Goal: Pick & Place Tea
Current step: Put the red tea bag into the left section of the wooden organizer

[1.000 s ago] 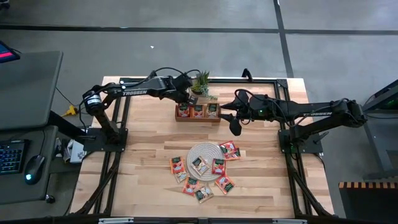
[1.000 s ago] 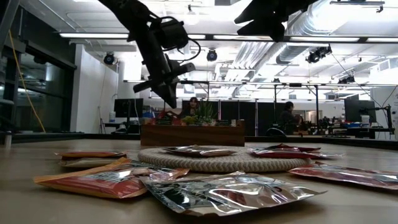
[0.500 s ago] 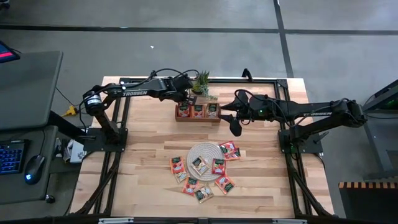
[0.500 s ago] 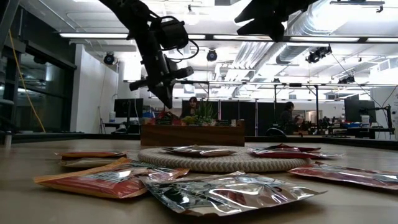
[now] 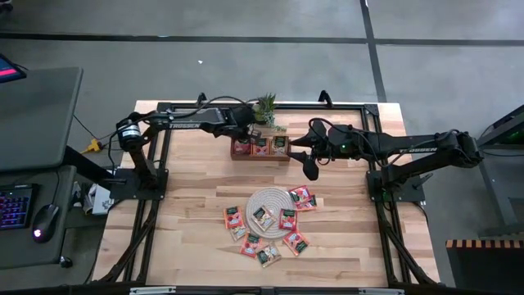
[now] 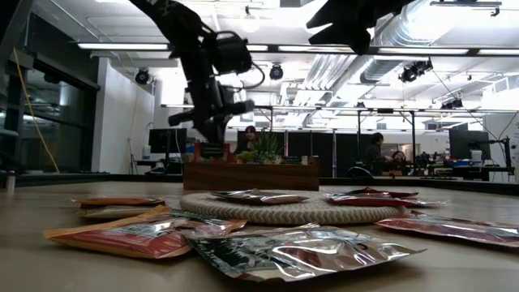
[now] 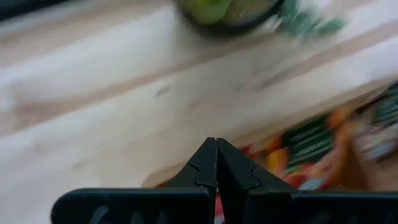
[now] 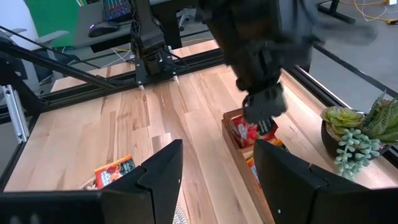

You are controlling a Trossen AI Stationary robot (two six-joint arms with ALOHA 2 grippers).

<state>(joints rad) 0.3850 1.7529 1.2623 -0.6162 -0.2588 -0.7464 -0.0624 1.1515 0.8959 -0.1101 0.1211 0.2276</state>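
Note:
Tea sachets, orange-red with green marks, lie on and around the round woven mat [image 5: 273,196]; one such sachet [image 5: 264,215] lies on it. More sachets stand in the brown wooden tray [image 5: 260,158] at the far side. My left gripper [image 5: 243,135] is shut, slanting down over the tray's left compartment, its tips at a red sachet [image 8: 246,132] standing there. My right gripper [image 5: 309,169] hangs open above the table just right of the tray, holding nothing. My left gripper's shut fingertips [image 8: 260,114] come slanting down from above to the top edge of the red sachet [image 8: 249,127] that stands in the tray's left compartment. I cannot tell whether they touch it; nothing shows between the fingers in the left wrist view.
A potted succulent [image 5: 265,106] stands right behind the tray. Black frame rails [image 5: 344,105] run along the table's far and side edges. Bare wood lies between tray and mat. People sit in the room beyond the table.
My left gripper has sunk toward the tray and shifted a little toward the table's left, tipping steeper, until its shut tips stand at the left compartment. The sachets on the table have not moved.

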